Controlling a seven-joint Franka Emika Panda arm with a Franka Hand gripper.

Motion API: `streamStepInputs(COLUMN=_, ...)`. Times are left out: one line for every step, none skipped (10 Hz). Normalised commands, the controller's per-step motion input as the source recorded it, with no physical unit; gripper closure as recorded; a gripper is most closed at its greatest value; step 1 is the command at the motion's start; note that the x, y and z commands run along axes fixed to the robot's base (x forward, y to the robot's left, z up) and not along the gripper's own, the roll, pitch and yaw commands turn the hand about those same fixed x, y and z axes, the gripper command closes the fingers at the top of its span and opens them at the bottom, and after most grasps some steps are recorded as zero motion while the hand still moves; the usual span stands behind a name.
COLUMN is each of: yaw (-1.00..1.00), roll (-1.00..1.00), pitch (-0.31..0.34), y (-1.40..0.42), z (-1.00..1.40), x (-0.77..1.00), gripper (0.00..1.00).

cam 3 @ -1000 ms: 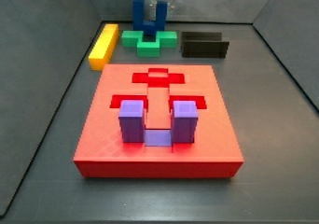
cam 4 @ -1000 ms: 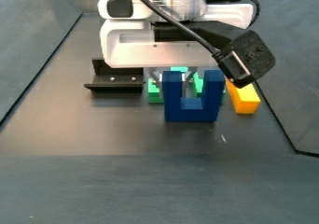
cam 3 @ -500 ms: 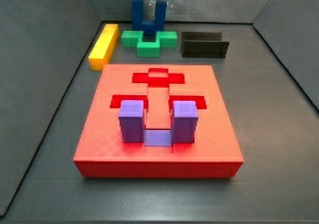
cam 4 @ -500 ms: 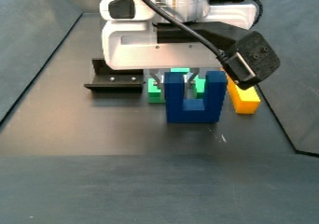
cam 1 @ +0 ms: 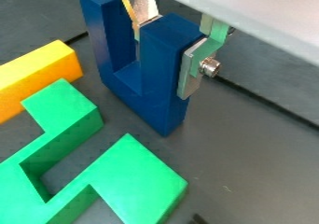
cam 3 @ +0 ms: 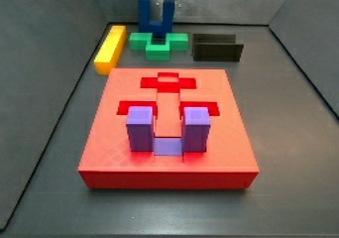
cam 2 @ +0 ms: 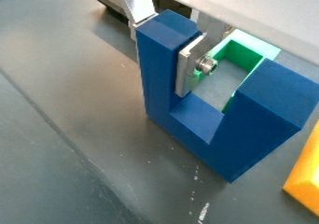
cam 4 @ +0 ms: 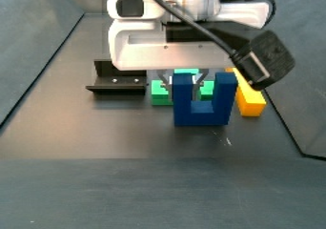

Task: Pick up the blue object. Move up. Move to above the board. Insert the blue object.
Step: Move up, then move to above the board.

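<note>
Blue object (cam 1: 134,64) fills the upper middle of a wrist view, a dark blue U-shaped block with its prongs rising toward the camera. The gripper (cam 1: 169,34) is clamped on one prong: one silver finger (cam 1: 197,62) lies flat against the prong's outer face, and the second finger sits in the slot between the prongs. A green block (cam 1: 88,167) spreads across the lower part of that frame, close to the blue object, and a yellow block (cam 1: 35,74) shows at the left edge.

From the opposite wrist view the blue object (cam 2: 214,105) stands on the dark floor (cam 2: 75,153) at frame centre, and the gripper (cam 2: 166,36) pinches the left prong, with one finger (cam 2: 197,67) inside the slot against the prong's inner face. The green block (cam 2: 240,60) is seen through the slot, behind the blue object. A yellow corner (cam 2: 304,176) shows at the lower right.

In a side view the board (cam 3: 167,128) takes up the middle of the frame, a red slab with a cross-shaped recess near its far end and a purple block (cam 3: 167,130) seated in its near half. The blue object (cam 3: 159,24) is at top centre, well beyond the board, under the gripper (cam 3: 161,6), with the green block (cam 3: 162,46) at its foot, the yellow block (cam 3: 110,47) to the left and the fixture (cam 3: 217,48) to the right.

In a side view from the far end, the blue object (cam 4: 204,104) stands at frame centre below the white arm; the gripper (cam 4: 204,73) reaches down to its slot. The green block (cam 4: 173,86) is behind it, the yellow block (cam 4: 250,97) right, the fixture (cam 4: 117,78) left.
</note>
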Motion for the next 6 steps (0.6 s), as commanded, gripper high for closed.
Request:
streamStepInputs(yaw=0.05, roll=-0.01, pitch=0.03, y=0.0, z=0.84, x=-0.04, gripper=1.0)
streamStepInputs(yaw=0.05, roll=-0.01, pitch=0.043, y=-0.01, z=0.68, x=-0.06, gripper=1.0)
streamStepInputs(yaw=0.03, roll=-0.02, pitch=0.009, y=0.0, z=0.25, x=-0.01, gripper=1.0)
streamStepInputs(yaw=0.0, roll=0.0, pitch=0.0, y=0.0, z=1.4, x=0.0, gripper=1.0)
streamStepInputs(yaw=-0.01, roll=-0.01, pitch=0.026, y=-0.01, z=1.4, x=-0.02, gripper=1.0)
streamStepInputs(yaw=-0.01, roll=-0.02, pitch=0.018, y=-0.01, z=1.4, x=-0.04, gripper=1.0)
